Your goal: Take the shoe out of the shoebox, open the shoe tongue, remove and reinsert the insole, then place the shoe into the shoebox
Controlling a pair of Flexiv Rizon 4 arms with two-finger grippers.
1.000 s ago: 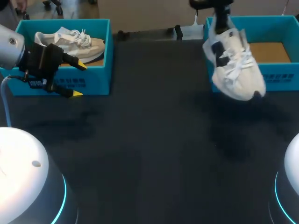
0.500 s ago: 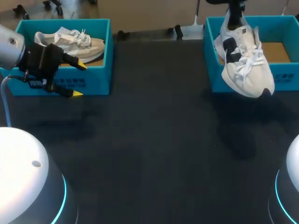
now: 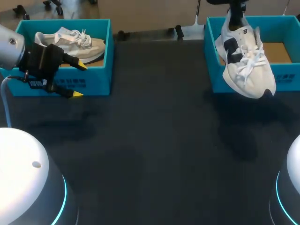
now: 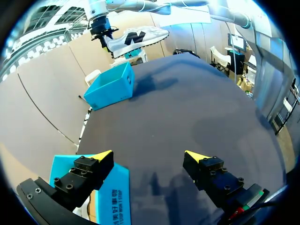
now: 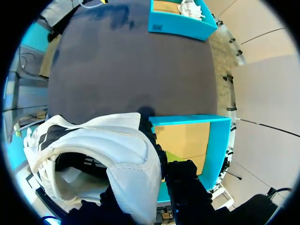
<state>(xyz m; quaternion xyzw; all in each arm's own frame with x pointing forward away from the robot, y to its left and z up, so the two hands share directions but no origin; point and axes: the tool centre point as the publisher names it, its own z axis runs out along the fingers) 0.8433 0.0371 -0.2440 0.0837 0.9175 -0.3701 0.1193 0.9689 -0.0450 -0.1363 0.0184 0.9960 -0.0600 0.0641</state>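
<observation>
Right hand (image 3: pixel 236 13) pinches white shoe (image 3: pixel 246 63) over shoebox (image 3: pixel 281 77) rim; left hand (image 4: pixel 149 155) spread

White, navy-patched shoe (image 3: pixel 246 63), toe-down, aloft over front wall of open teal shoebox (image 3: pixel 283 77)

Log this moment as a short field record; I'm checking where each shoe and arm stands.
held shoe: white shoe, hanging toe down over the front wall of the right shoebox, clear of the table
right gripper: shut on the white shoe's heel
left gripper: open, empty, just in front of the left shoebox
left shoebox: holds a second shoe, lying on its sole
right shoebox: bare cardboard floor showing, no shoe inside
</observation>
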